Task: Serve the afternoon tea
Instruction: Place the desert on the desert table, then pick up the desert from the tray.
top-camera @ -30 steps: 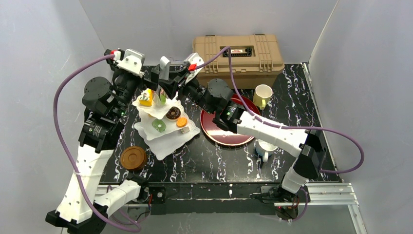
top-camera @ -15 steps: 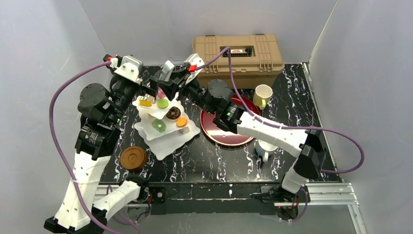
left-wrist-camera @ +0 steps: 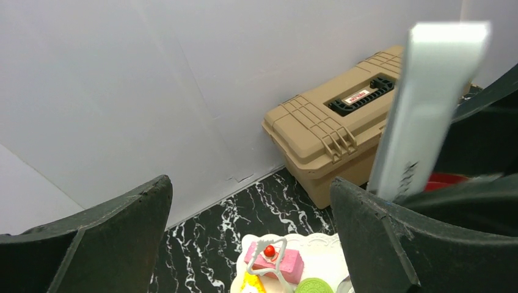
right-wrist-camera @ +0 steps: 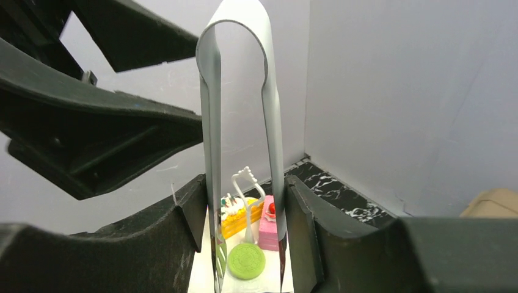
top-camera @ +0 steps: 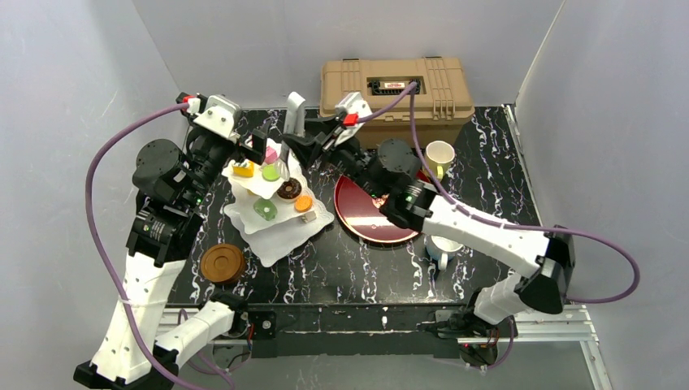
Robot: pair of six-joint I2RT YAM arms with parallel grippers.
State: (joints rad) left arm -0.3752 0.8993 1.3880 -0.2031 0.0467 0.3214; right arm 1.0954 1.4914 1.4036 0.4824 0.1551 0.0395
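Green roll (right-wrist-camera: pixel 246 261) sits on the top tier of the stand (top-camera: pixel 276 236), left of centre in the top view, beside the pink cake (right-wrist-camera: pixel 267 229). Right hand (right-wrist-camera: pixel 244 207) pinches the tongs (right-wrist-camera: pixel 273 110); tips are right of the roll, seemingly let go. Left hand (top-camera: pixel 253 151) spread, empty. A second ago the tongs stood further left; the right arm has swung rightward. Placement looks done.

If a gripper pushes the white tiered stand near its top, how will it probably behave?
The white stand, three stacked tiers, looks top-heavy, so it may tip rather than slide. The green pastry on its top tier seems loose, so it could slip off.
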